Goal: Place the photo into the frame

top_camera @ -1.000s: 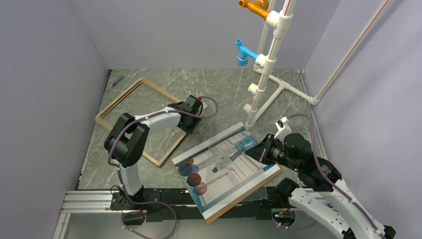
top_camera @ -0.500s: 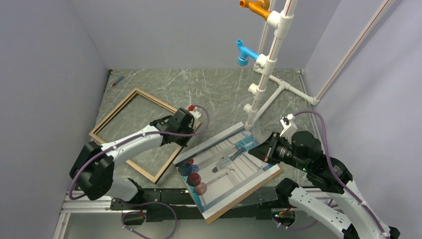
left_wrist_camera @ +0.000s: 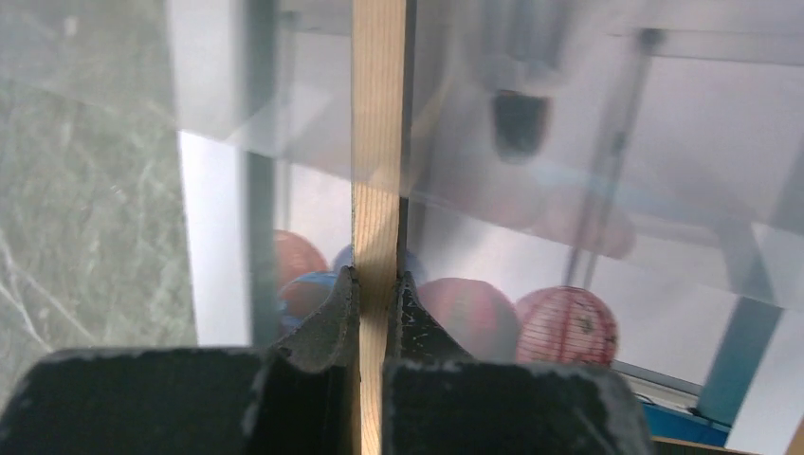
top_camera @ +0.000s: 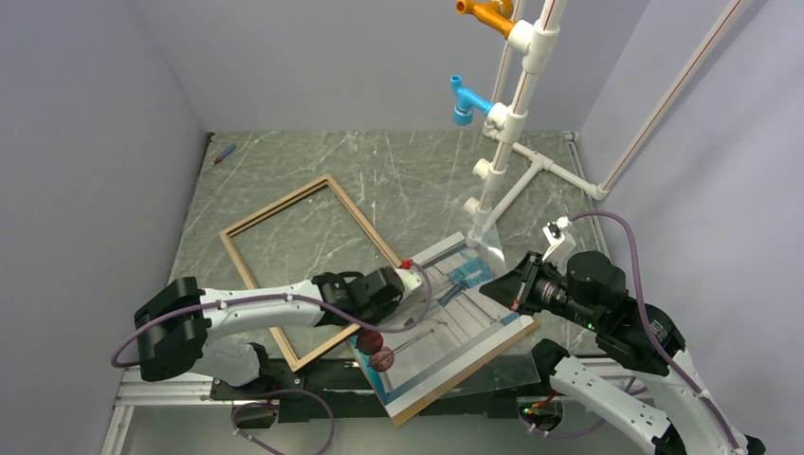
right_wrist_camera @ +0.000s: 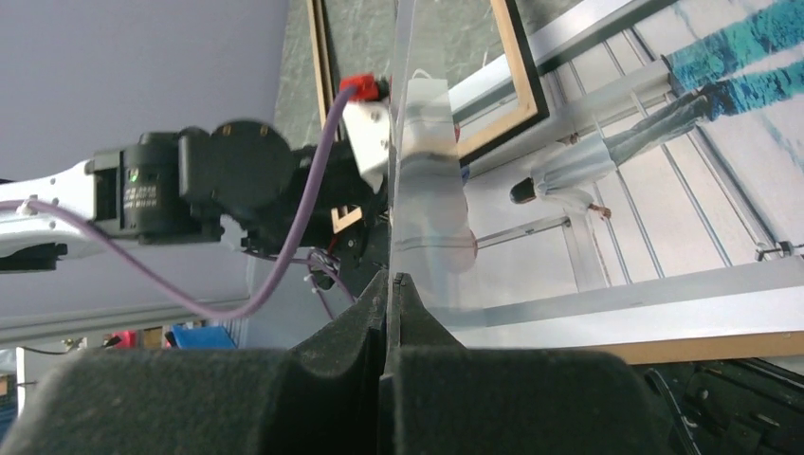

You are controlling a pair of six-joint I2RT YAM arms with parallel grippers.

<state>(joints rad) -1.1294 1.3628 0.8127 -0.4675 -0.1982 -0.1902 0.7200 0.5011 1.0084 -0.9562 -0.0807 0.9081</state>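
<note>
Overhead view of a green marbled table [top_camera: 427, 171] with two robot arms reaching in from the bottom edge. The task is under way but not finished.

The frame [top_camera: 276, 205], an empty light wood rectangle, sits left of centre in the picture, turned at an angle. The left gripper [top_camera: 410, 289] holds it at its right corner. In the left wrist view the left claw's two fingers [left_wrist_camera: 334, 313] are pinched tight on the thin wooden rail [left_wrist_camera: 379, 142], which is seen edge-on. That corner of the frame reaches just over the left edge of the photo [top_camera: 455, 322].

The photo lies face up at lower centre, on a plain brown backing board [top_camera: 465, 374]. Its red spheres show near the left gripper. The photo is not inside the frame.

At right of centre, the right gripper [top_camera: 491, 282] is closed on the edge of a clear sheet [right_wrist_camera: 427, 142], holding it tilted up over the right side of the photo.

As I judge it, both frame and sheet are gripped, which is the part done. Left to do: line the frame up with the photo and seat the print inside the rails. Whether the frame is lifted or sliding on the table cannot be told.
</note>
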